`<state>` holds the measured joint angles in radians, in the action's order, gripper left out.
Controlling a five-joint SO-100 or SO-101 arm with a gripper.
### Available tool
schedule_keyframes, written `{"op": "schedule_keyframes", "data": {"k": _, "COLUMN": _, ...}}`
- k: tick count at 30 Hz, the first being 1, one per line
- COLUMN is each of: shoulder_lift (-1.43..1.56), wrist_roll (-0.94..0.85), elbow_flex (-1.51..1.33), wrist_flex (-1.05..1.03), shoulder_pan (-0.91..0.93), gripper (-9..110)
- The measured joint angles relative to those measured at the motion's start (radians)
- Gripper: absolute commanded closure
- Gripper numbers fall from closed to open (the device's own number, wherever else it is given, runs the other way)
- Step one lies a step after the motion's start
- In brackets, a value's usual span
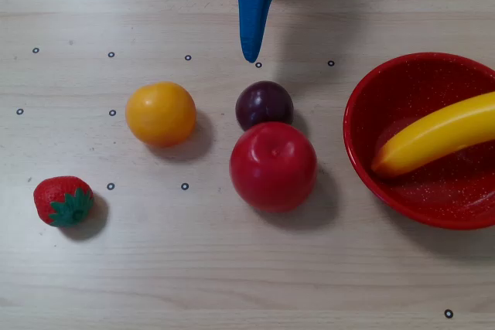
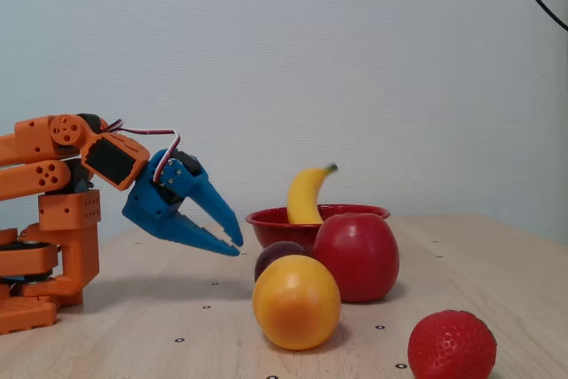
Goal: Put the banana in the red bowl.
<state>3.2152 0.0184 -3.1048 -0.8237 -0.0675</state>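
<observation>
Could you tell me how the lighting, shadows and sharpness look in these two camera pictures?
In the overhead view, soft even light: the apple and orange cast faint shadows to the lower right, with small glare spots on the red bowl; all sharp. In the fixed view, the strawberry up front looks slightly soft, the banana and gripper are crisp, without motion blur.
</observation>
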Motion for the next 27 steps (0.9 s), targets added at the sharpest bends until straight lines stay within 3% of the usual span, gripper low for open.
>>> {"op": "schedule_keyframes", "data": {"k": 27, "shoulder_lift": 0.000, "wrist_roll": -0.006, "elbow_flex": 0.000, "wrist_flex": -0.058, "shoulder_pan": 0.021, "gripper": 101}}
